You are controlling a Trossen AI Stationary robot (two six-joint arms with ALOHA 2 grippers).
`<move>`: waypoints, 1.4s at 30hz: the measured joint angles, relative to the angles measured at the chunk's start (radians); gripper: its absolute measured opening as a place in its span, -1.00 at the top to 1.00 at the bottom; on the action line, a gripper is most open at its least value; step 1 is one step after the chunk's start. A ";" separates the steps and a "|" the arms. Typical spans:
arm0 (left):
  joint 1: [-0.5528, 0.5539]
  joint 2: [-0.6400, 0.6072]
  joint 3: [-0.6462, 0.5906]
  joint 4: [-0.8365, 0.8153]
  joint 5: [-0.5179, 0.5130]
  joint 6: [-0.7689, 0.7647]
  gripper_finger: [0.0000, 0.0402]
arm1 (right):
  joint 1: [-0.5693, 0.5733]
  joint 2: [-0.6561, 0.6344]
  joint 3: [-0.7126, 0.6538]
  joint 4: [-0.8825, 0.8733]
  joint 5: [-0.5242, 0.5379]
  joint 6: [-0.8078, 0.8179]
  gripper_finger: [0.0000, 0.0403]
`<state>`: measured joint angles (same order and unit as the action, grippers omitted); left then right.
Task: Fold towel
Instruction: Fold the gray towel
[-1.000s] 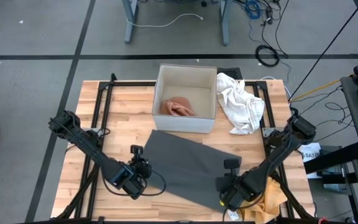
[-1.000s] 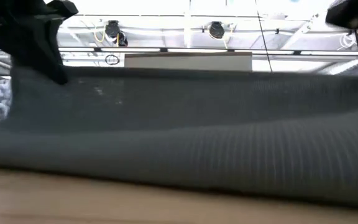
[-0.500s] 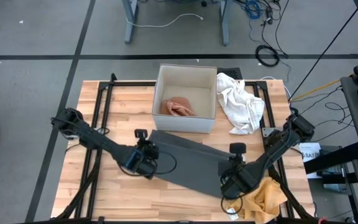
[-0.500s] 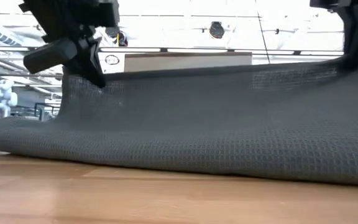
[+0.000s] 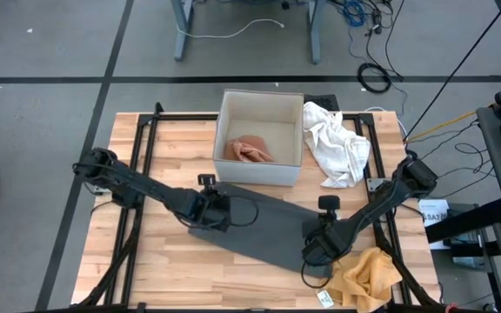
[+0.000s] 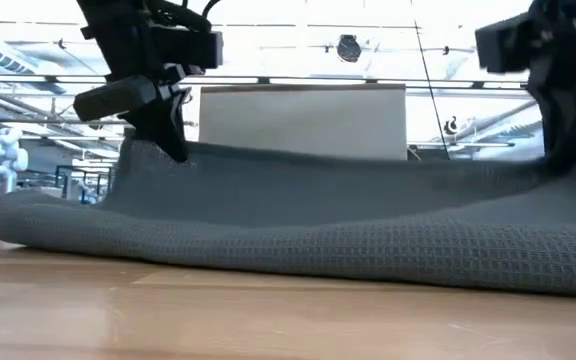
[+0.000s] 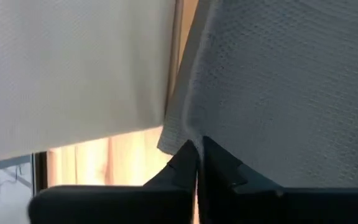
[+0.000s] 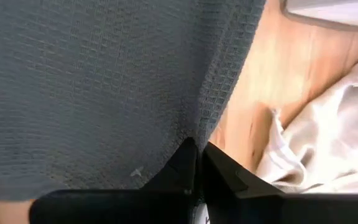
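The dark grey towel (image 5: 263, 230) lies slantwise on the wooden table in front of a white box. Its near edge is raised and carried over the rest, as the towel (image 6: 348, 220) shows in the low view. My left gripper (image 5: 218, 211) is shut on the towel's left end, beside the box. My right gripper (image 5: 317, 252) is shut on its right end. The low view shows the left gripper (image 6: 173, 145) and the right gripper (image 6: 558, 160) at the two ends of the raised edge. My left gripper pinches a corner of the towel's edge (image 7: 180, 134) between its two fingers, slanting down from above. That corner is held up off the table; the cloth below it lies on the table. My right gripper pinches the towel's edge (image 8: 194, 127) between its two fingers, slanting down from above. That end is raised, and the edge between the two grippers (image 6: 368, 165) runs nearly straight with a slight sag.
The white box (image 5: 259, 139) with a pinkish cloth inside stands just beyond the towel. A crumpled white cloth (image 5: 337, 143) lies at the back right, and a yellow cloth (image 5: 368, 274) at the near right corner. Bare wood lies to the near left.
Both grippers have gone toward the table's far edge, the left one also toward the right, carrying the towel's near edge over the rest. The raised edge has stayed at about the same height. The towel's far edge by the box has stayed put, so the towel shows narrower.
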<state>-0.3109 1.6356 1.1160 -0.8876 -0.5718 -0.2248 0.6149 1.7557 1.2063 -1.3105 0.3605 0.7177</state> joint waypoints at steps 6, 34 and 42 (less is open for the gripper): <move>0.017 0.000 0.000 0.029 -0.057 0.025 0.53 | 0.001 0.000 -0.083 0.015 0.001 0.052 0.67; -0.041 0.140 0.000 0.355 0.308 0.129 0.28 | 0.138 0.000 -0.099 0.484 -0.079 0.080 0.34; -0.014 0.255 0.004 0.372 0.291 0.122 0.28 | 0.234 0.000 -0.099 0.734 -0.150 0.088 0.34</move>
<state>-0.3244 1.8906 1.1198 -0.5152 -0.2807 -0.1026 0.8487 1.7557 1.1072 -0.5768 0.2107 0.8057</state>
